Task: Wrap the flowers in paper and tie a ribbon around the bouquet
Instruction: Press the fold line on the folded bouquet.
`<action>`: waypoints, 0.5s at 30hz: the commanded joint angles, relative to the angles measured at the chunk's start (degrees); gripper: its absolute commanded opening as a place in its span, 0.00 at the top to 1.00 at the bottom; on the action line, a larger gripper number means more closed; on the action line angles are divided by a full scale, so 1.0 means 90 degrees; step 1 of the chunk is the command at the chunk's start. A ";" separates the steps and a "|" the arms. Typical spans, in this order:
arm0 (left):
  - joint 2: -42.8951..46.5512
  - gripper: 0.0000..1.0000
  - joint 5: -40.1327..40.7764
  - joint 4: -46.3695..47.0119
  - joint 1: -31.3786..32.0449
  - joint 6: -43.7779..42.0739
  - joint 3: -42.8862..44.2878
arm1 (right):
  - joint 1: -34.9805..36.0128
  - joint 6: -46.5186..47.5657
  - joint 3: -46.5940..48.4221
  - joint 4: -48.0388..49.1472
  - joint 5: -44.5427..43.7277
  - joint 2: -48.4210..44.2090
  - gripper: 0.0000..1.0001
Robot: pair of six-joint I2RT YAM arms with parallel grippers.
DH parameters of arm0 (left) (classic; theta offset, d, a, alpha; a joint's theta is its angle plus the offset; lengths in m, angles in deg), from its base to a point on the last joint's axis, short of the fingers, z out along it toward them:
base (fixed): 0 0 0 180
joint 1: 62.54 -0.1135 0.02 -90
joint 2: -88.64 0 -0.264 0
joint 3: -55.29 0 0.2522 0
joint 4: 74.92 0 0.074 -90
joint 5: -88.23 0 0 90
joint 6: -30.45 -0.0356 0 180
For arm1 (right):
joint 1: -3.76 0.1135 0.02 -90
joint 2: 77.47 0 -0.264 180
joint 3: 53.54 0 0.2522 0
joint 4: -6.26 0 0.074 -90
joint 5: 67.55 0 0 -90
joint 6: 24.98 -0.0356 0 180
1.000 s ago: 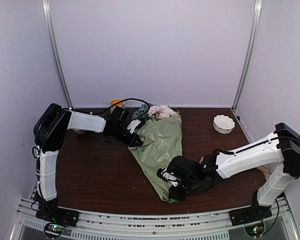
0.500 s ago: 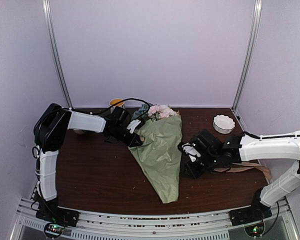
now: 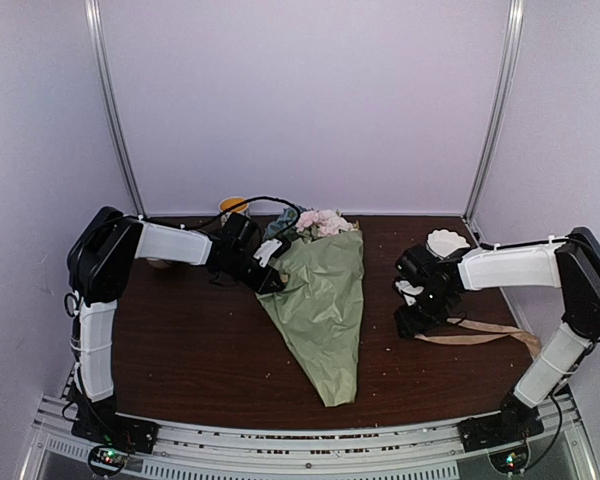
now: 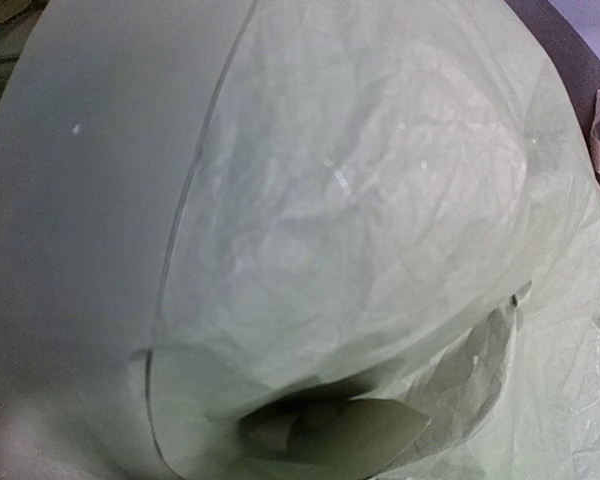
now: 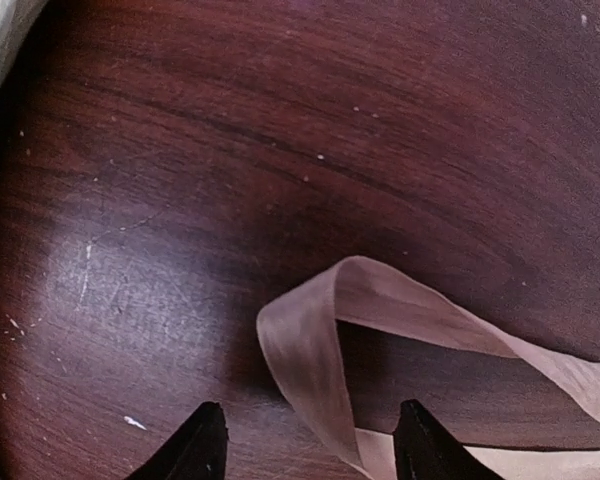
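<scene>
The bouquet (image 3: 325, 300) lies mid-table as a cone of sage-green paper (image 4: 360, 200), tip toward me, with pink and white flowers (image 3: 320, 222) at its far wide end. At the cone's upper left edge my left gripper (image 3: 271, 272) is shut on the paper. Paper fills the left wrist view and hides the fingers. The beige ribbon (image 3: 480, 333) lies right of the cone, and one loop of it (image 5: 310, 340) stands up off the wood. My right gripper (image 5: 312, 445) hangs open just above that loop, its dark fingertips (image 5: 205, 440) on either side without touching it.
A white fluted bowl (image 3: 447, 245) stands at the back right, close behind the right wrist. A yellow cup (image 3: 234, 206) sits at the back edge behind the left arm. The brown table (image 3: 200, 340) shows bare wood on the left and front.
My right arm left the cone's near tip and swung right and back to the ribbon, with its jaws opening on the way. The left arm and the bouquet stayed put.
</scene>
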 commanded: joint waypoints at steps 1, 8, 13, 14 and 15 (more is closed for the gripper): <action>-0.0044 1.00 0.0239 0.0041 -0.0096 -0.0124 -0.0088 | -0.0012 0.0334 0.0297 0.0006 0.0240 0.0303 0.47; -0.0039 1.00 0.0232 0.0021 -0.0096 -0.0138 -0.0085 | -0.0010 0.0577 0.0657 0.0006 0.0997 0.0478 0.93; -0.0039 1.00 0.0228 0.0003 -0.0095 -0.0153 -0.0085 | -0.0018 0.0781 0.0950 0.0154 0.2143 0.0043 1.00; -0.0035 1.00 0.0236 -0.0006 -0.0097 -0.0161 -0.0078 | -0.0022 0.0815 0.1085 0.0139 0.2261 -0.0153 1.00; -0.0034 1.00 0.0239 -0.0008 -0.0094 -0.0164 -0.0076 | -0.0028 0.0851 0.1270 0.0098 0.2341 -0.0431 1.00</action>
